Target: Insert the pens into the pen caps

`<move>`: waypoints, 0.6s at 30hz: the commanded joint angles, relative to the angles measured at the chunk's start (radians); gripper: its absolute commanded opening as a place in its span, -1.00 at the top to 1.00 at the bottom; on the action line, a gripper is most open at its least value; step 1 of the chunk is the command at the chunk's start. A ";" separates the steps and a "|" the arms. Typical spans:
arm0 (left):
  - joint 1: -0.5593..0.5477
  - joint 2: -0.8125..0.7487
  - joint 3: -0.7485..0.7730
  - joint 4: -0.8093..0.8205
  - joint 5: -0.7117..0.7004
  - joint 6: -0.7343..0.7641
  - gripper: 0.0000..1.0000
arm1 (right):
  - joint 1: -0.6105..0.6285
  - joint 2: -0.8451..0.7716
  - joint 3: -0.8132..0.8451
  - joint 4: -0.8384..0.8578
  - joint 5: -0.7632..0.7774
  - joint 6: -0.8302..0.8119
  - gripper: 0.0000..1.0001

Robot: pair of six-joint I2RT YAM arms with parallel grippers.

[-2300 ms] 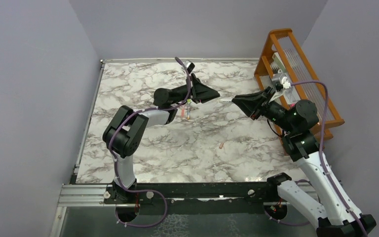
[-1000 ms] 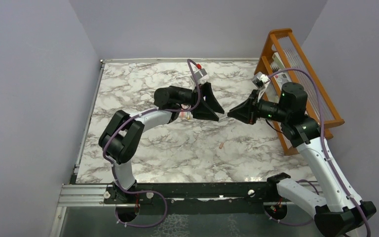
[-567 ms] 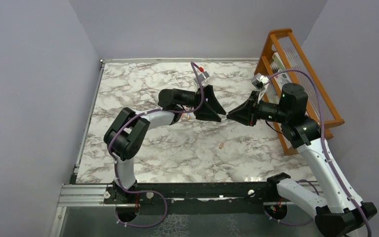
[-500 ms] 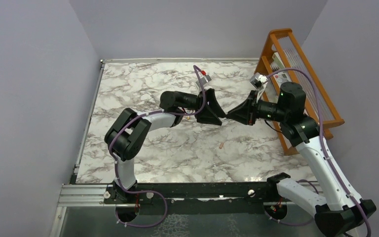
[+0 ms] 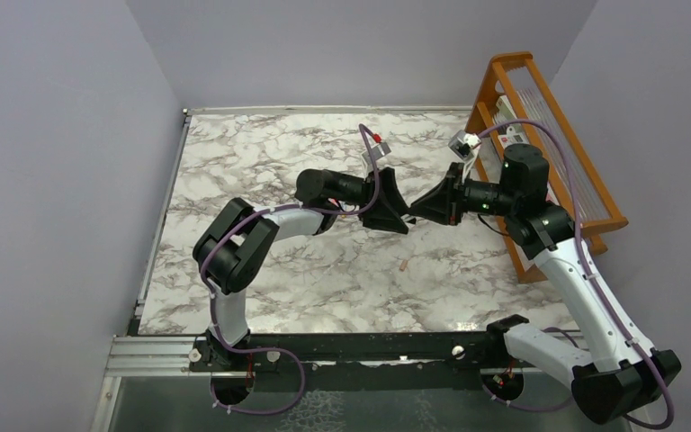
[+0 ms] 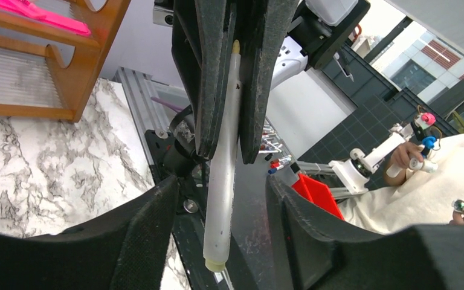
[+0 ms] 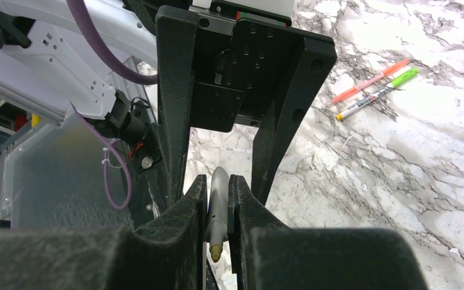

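My right gripper (image 5: 417,212) is shut on a whitish-grey pen (image 7: 217,211), its yellowish tip pointing back at the wrist camera. The pen (image 6: 223,175) reaches toward my left gripper (image 6: 220,241), whose jaws stand open on either side of the barrel's blunt end with a gap on both sides. The two grippers meet nose to nose above the table's middle, the left gripper (image 5: 402,219) just left of the right. An orange-red pen (image 7: 370,80) and a whitish pen with a green cap (image 7: 377,92) lie side by side on the marble. A tan-orange cap (image 5: 403,265) lies alone nearer the front.
An orange wooden rack (image 5: 540,135) stands along the right edge of the marble table (image 5: 252,162), close behind the right arm. Grey walls close in the left, back and right sides.
The two grippers have closed in on each other above the table. The left gripper has slid toward the front until its jaws straddle the end of the pen held by the right gripper.
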 commanded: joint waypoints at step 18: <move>-0.071 0.035 0.063 0.221 0.000 -0.015 1.00 | 0.005 -0.035 -0.058 0.064 -0.016 0.017 0.98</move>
